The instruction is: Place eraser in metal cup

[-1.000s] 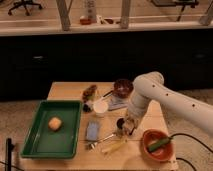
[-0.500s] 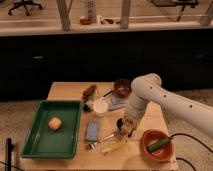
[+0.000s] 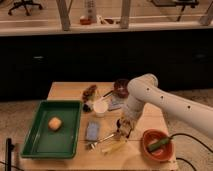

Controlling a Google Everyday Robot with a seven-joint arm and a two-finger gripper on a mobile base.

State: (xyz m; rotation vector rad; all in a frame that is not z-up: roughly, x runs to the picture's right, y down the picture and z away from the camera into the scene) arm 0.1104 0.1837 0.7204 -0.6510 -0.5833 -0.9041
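Note:
My gripper (image 3: 123, 129) hangs at the end of the white arm (image 3: 150, 97), low over the wooden table (image 3: 65, 91) right of its middle. A small shiny piece just under its left side (image 3: 118, 135) is the handle of a long metal utensil, mostly in view. The eraser does not show; the gripper hides that spot.
A white cup (image 3: 100, 107) and a flat blue pad (image 3: 92, 131) lie left of the gripper. A dark brown bowl (image 3: 121, 87) stands behind it. An orange bowl (image 3: 157, 145) holding a green thing is at the front right. A green tray (image 3: 35, 135) holds a yellowish lump (image 3: 55, 124). A pale yellow stick (image 3: 115, 146) lies at the front.
The arm and gripper have hardly moved; the gripper stays low over the same spot. Nothing on the table has shifted.

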